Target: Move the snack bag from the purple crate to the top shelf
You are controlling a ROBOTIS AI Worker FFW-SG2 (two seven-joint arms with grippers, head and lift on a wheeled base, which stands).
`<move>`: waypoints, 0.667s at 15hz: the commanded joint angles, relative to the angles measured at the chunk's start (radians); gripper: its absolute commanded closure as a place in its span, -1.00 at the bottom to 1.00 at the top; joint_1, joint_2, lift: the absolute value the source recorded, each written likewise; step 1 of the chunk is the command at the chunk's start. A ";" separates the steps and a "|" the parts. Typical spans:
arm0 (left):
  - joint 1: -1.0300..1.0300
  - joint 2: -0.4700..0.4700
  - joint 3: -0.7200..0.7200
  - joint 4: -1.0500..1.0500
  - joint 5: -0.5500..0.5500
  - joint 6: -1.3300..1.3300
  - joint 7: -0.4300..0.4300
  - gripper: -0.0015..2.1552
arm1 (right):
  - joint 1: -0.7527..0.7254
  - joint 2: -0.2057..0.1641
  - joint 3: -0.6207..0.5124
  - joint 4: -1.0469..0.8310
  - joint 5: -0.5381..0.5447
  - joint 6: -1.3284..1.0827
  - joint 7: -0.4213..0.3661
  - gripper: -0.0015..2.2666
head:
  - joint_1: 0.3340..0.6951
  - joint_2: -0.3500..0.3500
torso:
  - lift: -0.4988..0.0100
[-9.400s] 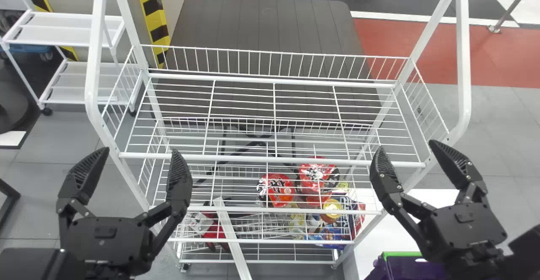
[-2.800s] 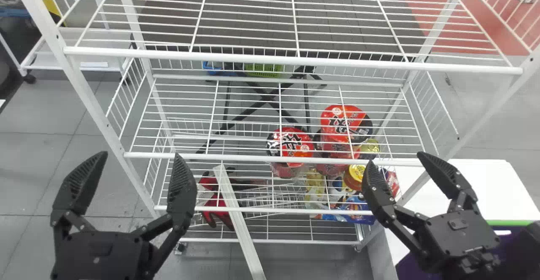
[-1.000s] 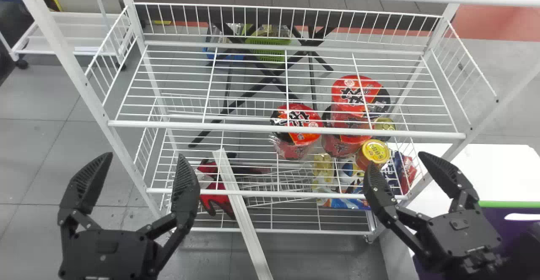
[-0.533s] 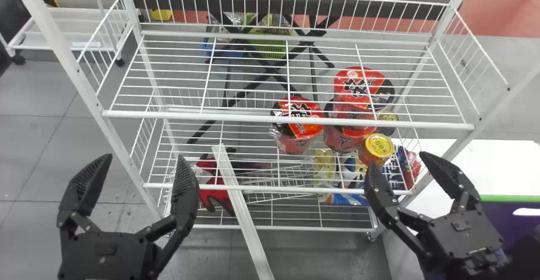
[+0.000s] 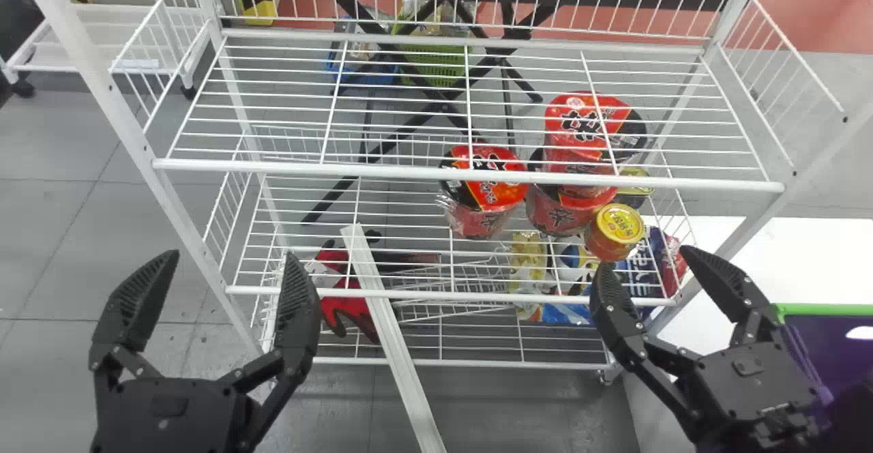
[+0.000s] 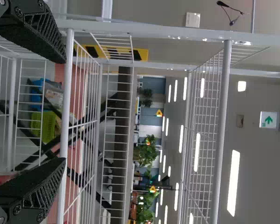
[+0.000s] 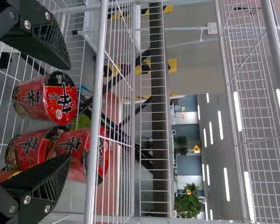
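In front of the white wire rack, at the near left of the head view, hangs the left gripper (image 5: 232, 255), released, its two fingers spread wide. On the near right is the right gripper (image 5: 644, 258), likewise released with fingers well apart. The purple crate (image 5: 829, 354), green along its rim, sits at the right edge, beside the right gripper and by the near side of a white bench (image 5: 805, 255). Whether the snack bag lies in the crate, I cannot tell. The top shelf (image 6: 222, 116) crosses the left wrist view, one level above the shelf nearest the gripper's fingers.

Lower in the rack stand red noodle cups: a single one (image 5: 484, 187), and, to its right, a stack of two (image 5: 593, 125). Near the stack is a jar with a yellow lid (image 5: 617, 224). Colourful packages (image 5: 528, 269) show through the wires below, and a red-and-black item (image 5: 348, 303) lies to the left. A long white strip (image 5: 395, 344) slants across the rack's front. Behind the rack are a green basket (image 5: 433, 64) and a blue one; a white cart (image 5: 102, 44) stands off to the left.
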State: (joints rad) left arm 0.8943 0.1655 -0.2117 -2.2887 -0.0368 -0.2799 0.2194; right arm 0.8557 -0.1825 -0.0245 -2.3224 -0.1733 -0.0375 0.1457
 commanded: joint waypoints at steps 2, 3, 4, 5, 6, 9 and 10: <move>0.000 0.000 0.000 0.000 0.000 0.000 0.000 -0.94 | 0.000 0.000 0.000 0.002 -0.003 -0.003 0.000 -0.85 | 1.00 -0.16 | -0.85; 0.000 0.000 0.000 0.002 0.000 0.000 0.000 -0.94 | 0.000 0.002 -0.012 0.006 -0.032 -0.021 0.038 -0.86 | 1.00 -0.16 | -0.83; 0.000 0.000 0.000 0.002 0.000 0.000 0.000 -0.94 | 0.002 0.002 -0.023 0.005 -0.054 -0.025 0.057 -0.85 | 1.00 -0.15 | -0.83; -0.001 -0.001 0.000 0.003 0.000 0.000 -0.002 -0.94 | 0.002 0.002 -0.023 0.005 -0.049 -0.025 0.057 -0.85 | 1.00 -0.14 | -0.83; -0.001 -0.001 0.000 0.003 0.000 0.000 -0.002 -0.94 | 0.002 0.002 -0.018 0.002 -0.037 -0.018 0.032 -0.85 | 1.00 -0.14 | -0.83; -0.001 -0.001 0.000 0.006 0.000 0.000 -0.002 -0.94 | 0.002 0.005 -0.023 -0.003 -0.041 -0.006 0.025 -0.85 | 1.00 -0.18 | -0.83; -0.003 -0.001 0.000 0.006 0.000 0.000 -0.002 -0.94 | 0.002 0.005 -0.023 -0.008 -0.041 -0.006 0.021 -0.85 | 1.00 -0.18 | -0.83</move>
State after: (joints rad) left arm 0.8923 0.1641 -0.2117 -2.2835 -0.0368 -0.2799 0.2178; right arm 0.8575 -0.1786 -0.0456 -2.3249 -0.2121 -0.0434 0.1692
